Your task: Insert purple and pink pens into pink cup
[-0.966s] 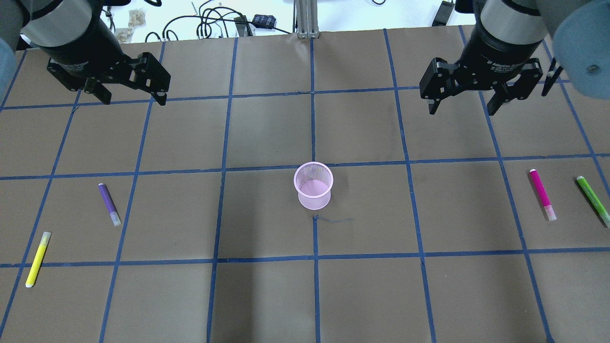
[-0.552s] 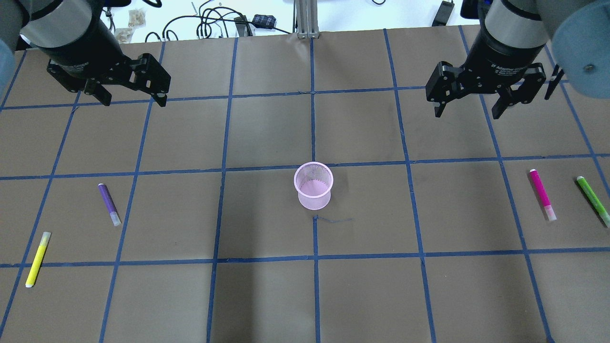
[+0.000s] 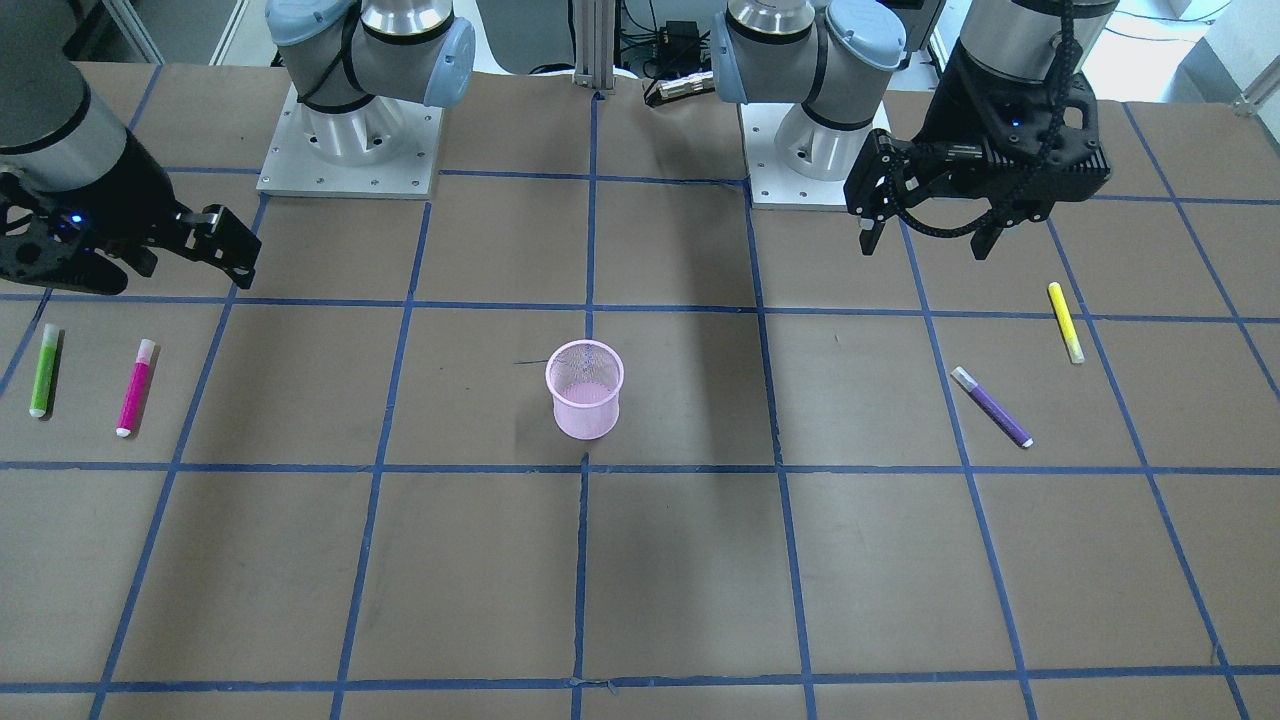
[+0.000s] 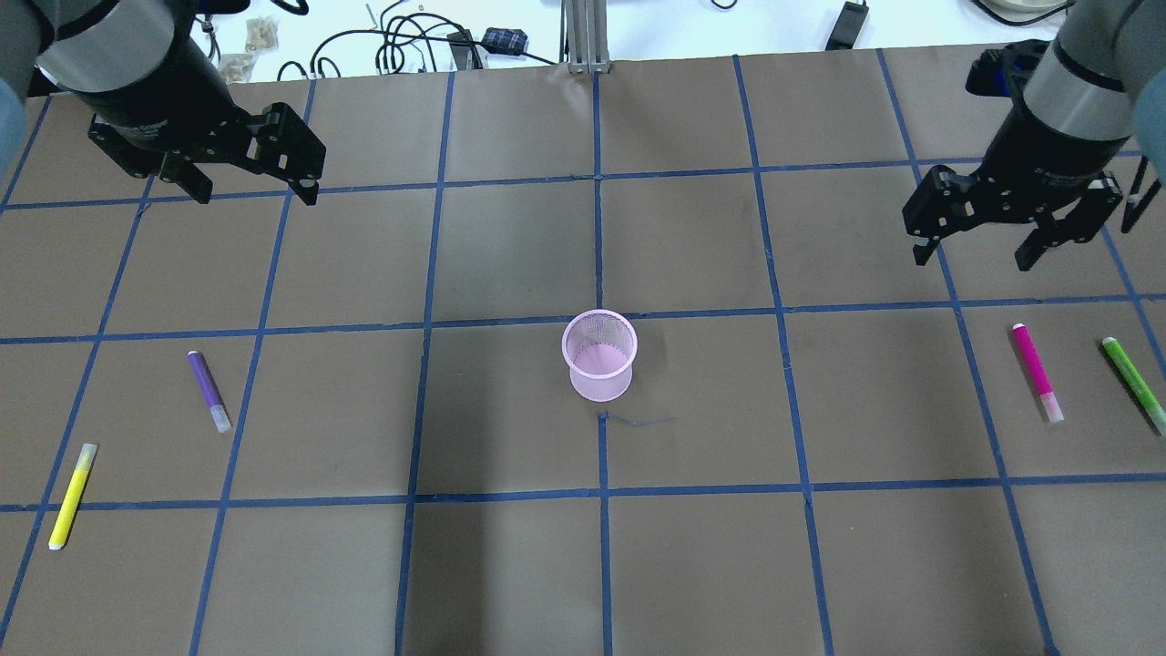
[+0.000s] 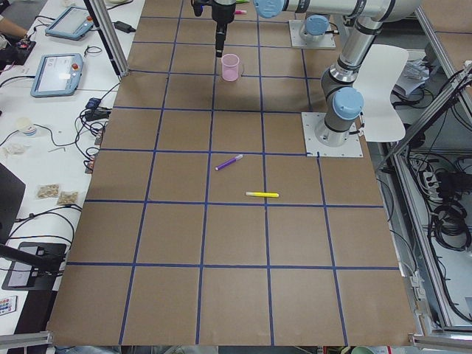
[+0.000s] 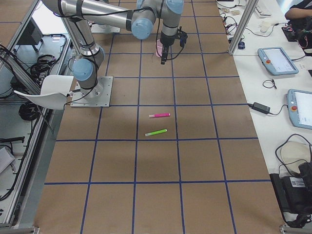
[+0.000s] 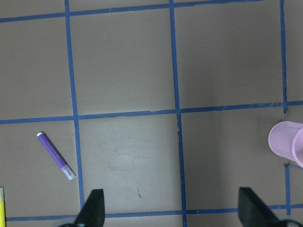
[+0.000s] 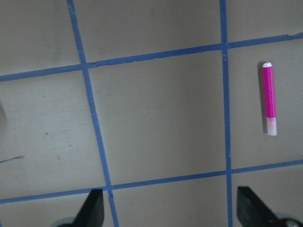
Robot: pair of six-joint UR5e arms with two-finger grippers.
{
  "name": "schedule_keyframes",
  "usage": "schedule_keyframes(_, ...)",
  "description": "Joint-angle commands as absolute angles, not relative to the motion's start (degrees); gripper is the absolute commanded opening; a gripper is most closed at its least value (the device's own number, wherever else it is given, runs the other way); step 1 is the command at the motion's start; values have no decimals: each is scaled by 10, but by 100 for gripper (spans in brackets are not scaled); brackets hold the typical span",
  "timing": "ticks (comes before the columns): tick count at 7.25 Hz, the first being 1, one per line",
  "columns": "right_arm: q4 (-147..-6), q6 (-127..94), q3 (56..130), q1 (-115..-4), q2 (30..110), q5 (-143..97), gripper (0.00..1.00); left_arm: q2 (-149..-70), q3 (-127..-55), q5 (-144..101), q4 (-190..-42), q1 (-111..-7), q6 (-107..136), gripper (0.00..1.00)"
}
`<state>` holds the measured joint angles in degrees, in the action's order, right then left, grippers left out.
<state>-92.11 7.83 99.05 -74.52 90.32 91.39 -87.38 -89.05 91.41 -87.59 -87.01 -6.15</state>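
Observation:
The pink mesh cup [image 4: 598,355] stands upright and empty at the table's middle. The purple pen [image 4: 209,390] lies flat on the left half, and it shows in the left wrist view [image 7: 56,155]. The pink pen [image 4: 1037,371] lies flat on the right half, and it shows in the right wrist view [image 8: 269,99]. My left gripper [image 4: 257,193] is open and empty, hovering beyond the purple pen. My right gripper [image 4: 973,262] is open and empty, hovering just beyond and slightly left of the pink pen.
A yellow pen [image 4: 71,497] lies near the left edge, closer to me than the purple pen. A green pen [image 4: 1133,383] lies right of the pink pen at the right edge. Cables [image 4: 410,41] lie beyond the table's far edge.
My right gripper has moved right and nearer to me, toward the pink pen, staying open. The left arm, the pens and the cup have not moved.

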Motion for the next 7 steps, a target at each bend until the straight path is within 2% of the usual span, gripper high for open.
schedule_keyframes(1,-1015,148,1026,-696,879,917,100,-872,-894,914,-876,-870,-62,100)
schedule_keyframes(3,-1025,212,1038,-645,861,912,100,-870,-896,914,-876,-870,-62,100)
schedule_keyframes(7,-1185,381,1069,-562,745,911,100,-870,-896,914,-876,-870,-62,100)
